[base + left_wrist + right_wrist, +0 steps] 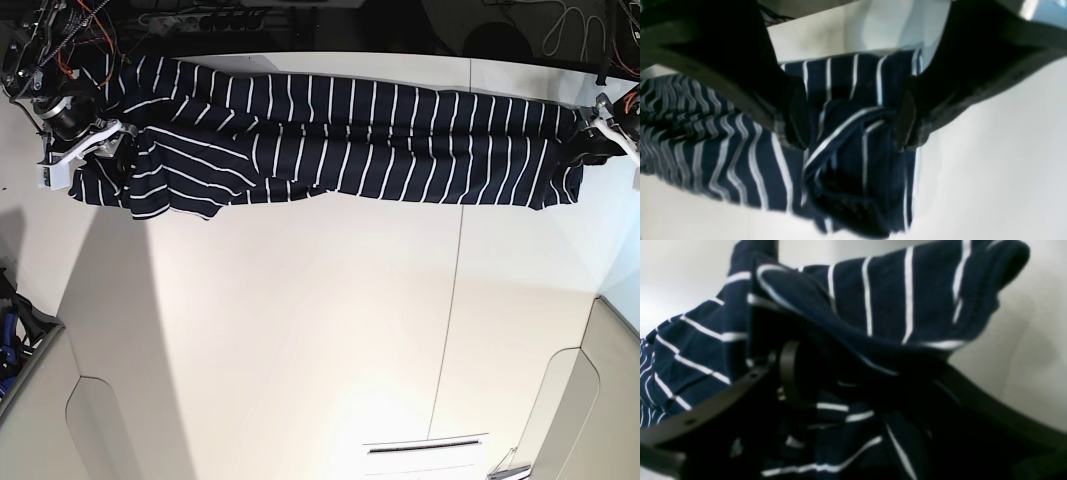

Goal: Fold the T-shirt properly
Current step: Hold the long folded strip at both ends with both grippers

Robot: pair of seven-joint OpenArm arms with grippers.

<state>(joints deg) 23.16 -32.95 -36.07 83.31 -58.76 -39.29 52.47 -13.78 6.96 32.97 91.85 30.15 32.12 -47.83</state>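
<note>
The T-shirt lies stretched into a long, narrow band across the far part of the white surface, its white stripes running crosswise along most of its length. Toward the left end of the base view the fabric bunches and folds over itself, with a flap whose stripes slant; at the right end the cloth narrows to a gathered edge. The left pincer sits at that right end of the base view. In the left wrist view the left pincer stands spread wide, its two dark fingers set on either side of a crumpled fold of the T-shirt; the pads do not press the cloth together, so it is released, with the fabric lying on the surface between them. The right pincer is at the bunched end on the left of the base view. In the right wrist view the T-shirt drapes over and between the spread fingers of the right pincer. The jaws stand wide apart, yet dark folds hide the tips, so whether they hold the cloth cannot be told.
</note>
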